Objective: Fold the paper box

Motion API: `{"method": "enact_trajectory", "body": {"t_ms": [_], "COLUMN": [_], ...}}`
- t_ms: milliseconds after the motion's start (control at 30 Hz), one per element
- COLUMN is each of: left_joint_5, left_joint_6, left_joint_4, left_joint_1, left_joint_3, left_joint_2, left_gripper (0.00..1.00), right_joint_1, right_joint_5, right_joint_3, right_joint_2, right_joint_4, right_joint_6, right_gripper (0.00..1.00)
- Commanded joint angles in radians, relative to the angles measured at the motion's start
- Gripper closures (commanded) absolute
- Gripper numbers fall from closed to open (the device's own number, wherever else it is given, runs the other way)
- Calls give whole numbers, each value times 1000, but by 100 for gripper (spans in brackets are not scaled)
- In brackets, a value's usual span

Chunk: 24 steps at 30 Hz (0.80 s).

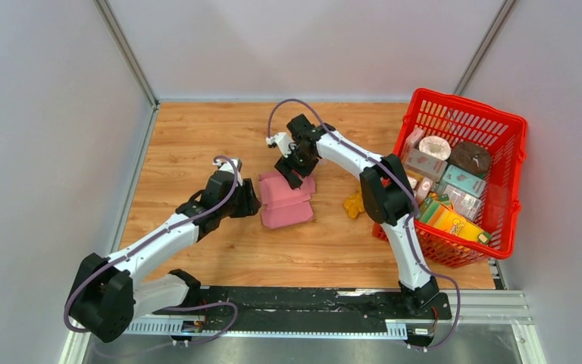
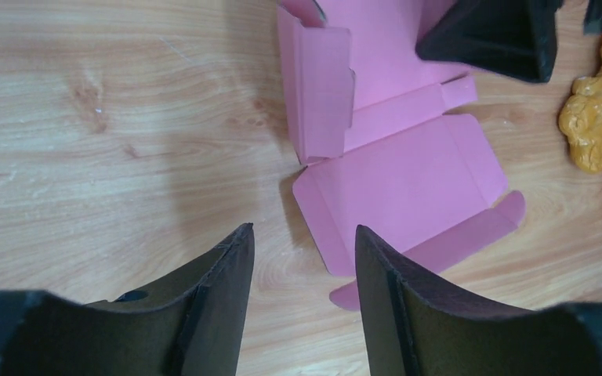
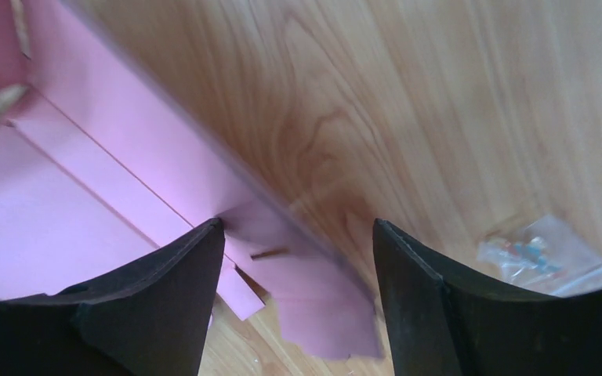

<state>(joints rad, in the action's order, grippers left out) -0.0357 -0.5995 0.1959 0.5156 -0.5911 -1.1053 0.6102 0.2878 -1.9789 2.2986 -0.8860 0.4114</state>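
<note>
- I see my left gripper [image 2: 304, 239] released, just left of the box [image 2: 407, 184].
- My right gripper [image 3: 298, 227], also released, hangs over the box's far edge.

The paper box [image 2: 407, 180] is matt pink card, the table [image 2: 110, 157] smooth wood-grain.

Left arm [image 1: 159, 235], right arm [image 1: 356, 155] stretched inward; left fingers [image 2: 212, 313], right fingers [image 3: 165, 298] spread apart.

Paper box [image 1: 286, 201] on table [image 1: 197, 136], left hand [image 1: 251, 199] to its left, basket [image 1: 470, 114] far right
</note>
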Motion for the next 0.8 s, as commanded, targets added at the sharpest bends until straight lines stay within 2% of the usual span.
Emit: {"method": "enact_trajectory", "body": {"t_ms": [0, 100, 300, 400, 567, 600, 667, 700, 767], "left_joint_5": [-47, -50, -76, -85, -89, -92, -115, -128, -167], "left_joint_6": [26, 24, 27, 40, 70, 85, 87, 93, 98], "left_joint_4": [26, 43, 34, 49, 48, 56, 83, 83, 86], "left_joint_1": [-6, -5, -5, -5, -3, -3, 1, 6, 21], "left_joint_3": [-82, -111, -122, -145, -170, -177, -187, -181, -158], "left_joint_2": [-33, -67, -86, -126, -168, -179, -166, -156, -124], "left_gripper": [41, 41, 43, 44, 44, 43, 43, 43, 43], "right_joint_1": [-27, -24, -23, -20, -15, -10, -9, -10, -7], "right_joint_5": [-31, -18, 140, 207, 232, 229, 191, 179, 137], "right_joint_3": [54, 71, 186, 177, 140, 153, 167, 181, 201], "right_joint_2": [-99, -114, -205, -208, -192, -199, -215, -220, -247], "right_joint_4": [85, 39, 130, 125, 105, 122, 139, 148, 157], "right_joint_6": [-50, -48, -89, -109, -161, -202, -267, -287, -333], "right_gripper": [27, 33, 40, 50, 74, 83, 92, 100, 100]}}
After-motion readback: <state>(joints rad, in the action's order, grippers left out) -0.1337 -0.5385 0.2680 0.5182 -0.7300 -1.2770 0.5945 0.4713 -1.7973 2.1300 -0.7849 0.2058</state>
